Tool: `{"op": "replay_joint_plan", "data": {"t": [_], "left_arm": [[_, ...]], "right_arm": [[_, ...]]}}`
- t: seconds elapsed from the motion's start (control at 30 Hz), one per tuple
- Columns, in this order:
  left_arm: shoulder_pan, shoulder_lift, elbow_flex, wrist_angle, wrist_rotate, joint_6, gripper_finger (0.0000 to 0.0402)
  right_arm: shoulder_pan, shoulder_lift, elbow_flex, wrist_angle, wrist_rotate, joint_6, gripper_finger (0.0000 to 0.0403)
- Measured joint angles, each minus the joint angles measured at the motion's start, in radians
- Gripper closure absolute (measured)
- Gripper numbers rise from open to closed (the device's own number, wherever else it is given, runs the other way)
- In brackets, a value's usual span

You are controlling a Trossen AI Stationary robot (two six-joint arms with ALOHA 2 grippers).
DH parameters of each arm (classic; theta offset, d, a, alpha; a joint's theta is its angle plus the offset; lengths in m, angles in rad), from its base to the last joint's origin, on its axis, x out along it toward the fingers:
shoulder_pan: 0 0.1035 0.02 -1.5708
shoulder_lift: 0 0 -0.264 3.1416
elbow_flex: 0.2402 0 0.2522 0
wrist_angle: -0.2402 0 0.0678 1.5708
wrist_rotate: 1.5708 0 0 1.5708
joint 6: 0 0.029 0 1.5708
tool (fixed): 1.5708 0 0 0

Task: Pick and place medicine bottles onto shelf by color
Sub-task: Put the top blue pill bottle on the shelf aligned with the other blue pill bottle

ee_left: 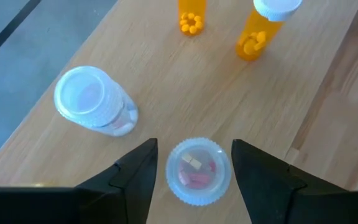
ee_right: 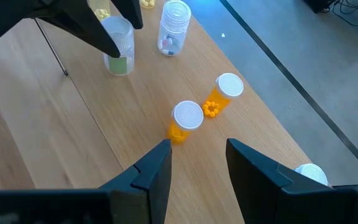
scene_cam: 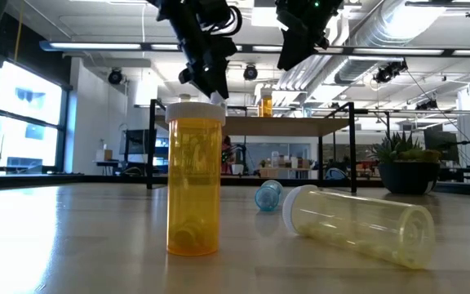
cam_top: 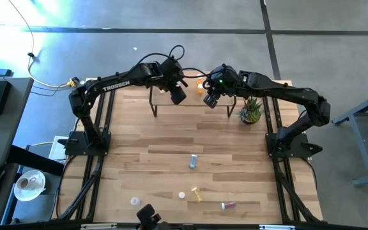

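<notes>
**Left claw is open around a clear bottle on the shelf, four more lying around up front**

Going left to right. The left gripper (cam_top: 178, 96) hangs over the left part of the shelf (cam_top: 161, 94). In its wrist view the jaws are spread wide with a clear bottle (ee_left: 198, 170) standing upright right between them, cap facing the camera, and a gap on both sides, so nothing's actually gripped. I'd say that one is basically placed, and the only thing that matters for the next move is going straight up along the bottle's upright axis so a finger doesn't clip it. Just beside it stands a second clear bottle (ee_left: 96, 101), and two orange bottles (ee_left: 261, 28) stand further along the top.

The right gripper (cam_top: 211, 99) hovers over the right part of the shelf, jaws about half open and empty, with those same orange ones below it. The potted plant (cam_top: 250, 110) sits near the shelf's right end, close to that arm's path down.

What's left on the table (cam_top: 145, 137), well apart from the shelf: a white-capped one (cam_top: 134, 201) far left at the near edge, a blue-grey bottle (cam_top: 193, 161) in the middle, a yellow bottle (cam_top: 197, 194) lying down, and a pinkish one (cam_top: 228, 205) furthest right. The blue-grey looks about equally reachable by either arm.
</notes>
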Motion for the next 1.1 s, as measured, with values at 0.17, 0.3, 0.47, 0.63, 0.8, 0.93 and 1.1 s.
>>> {"op": "replay_joint_plan", "data": {"t": [0.17, 0.3, 0.47, 0.63, 0.8, 0.93, 1.1], "left_arm": [[0.000, -0.021, 0.000, 0.015, -0.002, 0.009, 0.0205], [0.000, -0.051, 0.013, 0.002, -0.002, 0.038, 0.0208], [-0.001, -0.080, 0.082, -0.087, -0.002, 0.046, 0.0208], [-0.023, -0.129, 0.091, -0.152, -0.003, 0.105, 0.0209], [-0.075, -0.178, 0.091, -0.215, -0.002, 0.110, 0.0209], [-0.138, -0.193, 0.091, -0.222, -0.003, 0.110, 0.0209], [-0.220, -0.199, -0.021, -0.199, -0.002, 0.102, 0.0209]], "right_arm": [[0.000, 0.000, 0.000, 0.000, 0.000, 0.000, 0.0258], [0.000, 0.000, 0.000, -0.001, 0.000, 0.000, 0.0258], [0.001, 0.000, 0.000, -0.026, -0.001, 0.007, 0.0258], [0.003, 0.000, 0.000, -0.085, -0.010, 0.035, 0.0258], [0.026, 0.000, 0.000, -0.117, -0.010, 0.036, 0.0258], [0.058, 0.000, 0.000, -0.140, -0.030, 0.041, 0.0258], [0.100, 0.000, 0.000, -0.171, -0.053, 0.070, 0.0258]]}}
